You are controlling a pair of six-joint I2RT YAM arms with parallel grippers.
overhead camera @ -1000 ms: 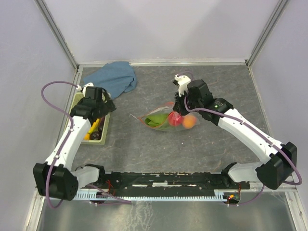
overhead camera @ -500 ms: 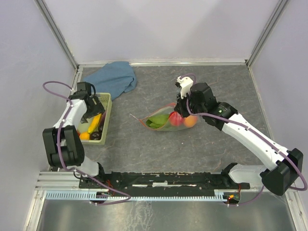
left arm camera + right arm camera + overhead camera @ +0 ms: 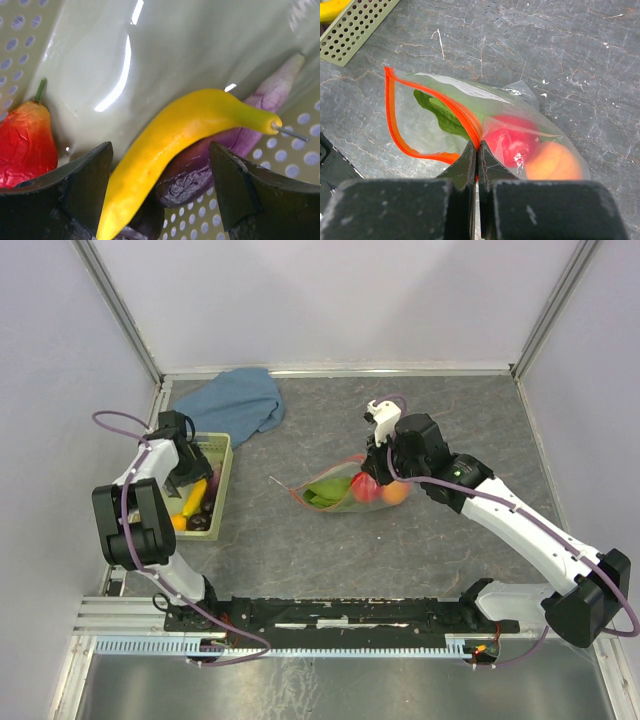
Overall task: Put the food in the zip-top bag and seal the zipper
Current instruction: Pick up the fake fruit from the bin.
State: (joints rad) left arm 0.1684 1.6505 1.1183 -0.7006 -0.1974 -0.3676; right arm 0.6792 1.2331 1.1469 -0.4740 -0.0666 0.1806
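The left claw (image 3: 161,150) stands apart inside the pale green basket (image 3: 175,45), one finger on each side of the yellow banana (image 3: 190,125). At 3 o'clock from the basket, the zip-top bag (image 3: 415,125) lies on the bench (image 3: 570,50) and holds a green leaf (image 3: 442,117), a red fruit (image 3: 512,142) and an orange fruit (image 3: 552,162). The right claw (image 3: 476,150) is clamped on its zipper (image 3: 440,97).

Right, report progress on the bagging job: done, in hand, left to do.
Done: the green leaf, red fruit and orange fruit sit inside the zip-top bag. In hand: the right tool pinches the zipper, mouth open; the left tool, open, straddles the banana in the basket. Left: banana, purple vegetable and red pear go in, then seal.
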